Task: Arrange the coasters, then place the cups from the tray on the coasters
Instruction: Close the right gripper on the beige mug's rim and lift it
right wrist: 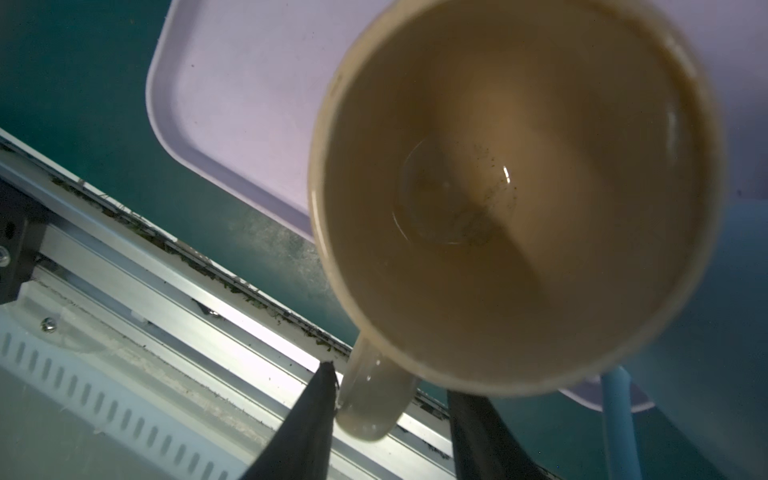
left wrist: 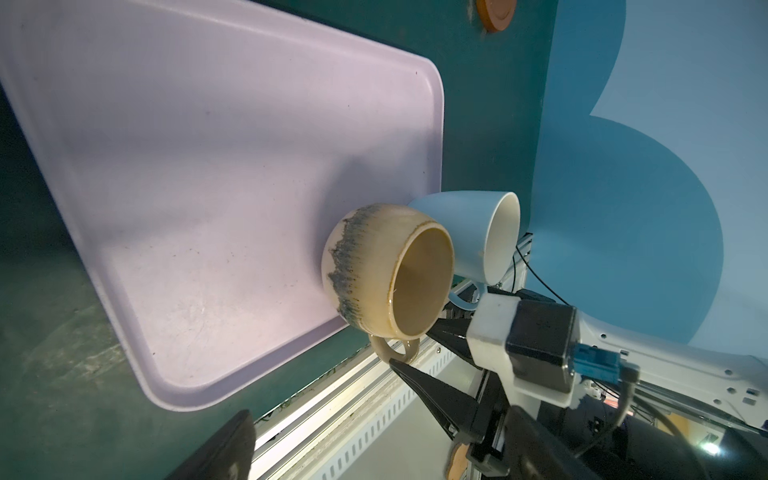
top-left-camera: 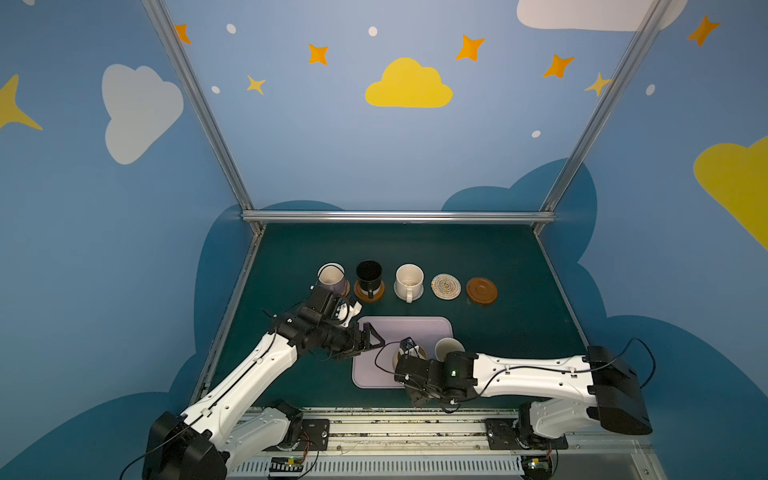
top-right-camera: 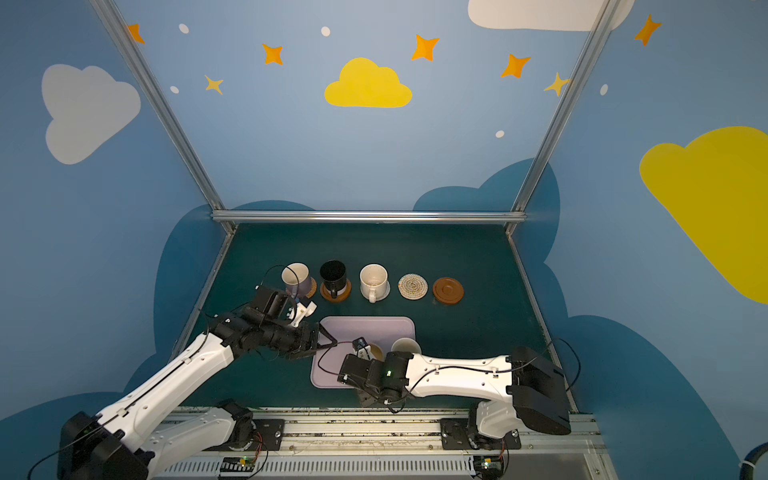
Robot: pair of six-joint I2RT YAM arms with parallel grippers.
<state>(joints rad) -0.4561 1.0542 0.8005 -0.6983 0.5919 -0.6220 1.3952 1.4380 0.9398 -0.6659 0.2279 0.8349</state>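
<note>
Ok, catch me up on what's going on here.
Two robot arms are moving mugs from a tray onto a row of coasters. The lavender mug, black mug and cream mug already stand on coasters; a woven coaster and a wooden coaster are bare. The mustard mug and blue mug are on the tray. The right pincer has its jaws either side of the mustard mug's handle, not yet shut. The left pincer hangs open at the tray's left edge, holding nothing.

A lavender cup (top-right-camera: pixel 296 276), black cup (top-right-camera: pixel 333 273) and cream cup (top-right-camera: pixel 374 279) stand on coasters (top-right-camera: pixel 336 295) in a row across the desk's (top-right-camera: pixel 478 332) middle, then a bare woven coaster (top-right-camera: pixel 412 286) and brown coaster (top-right-camera: pixel 448 290). Nearer, the tray (top-right-camera: pixel 365 326) holds a tan cup (top-right-camera: pixel 377 353) and pale cup (top-right-camera: pixel 405 345) toward its right edge
</note>
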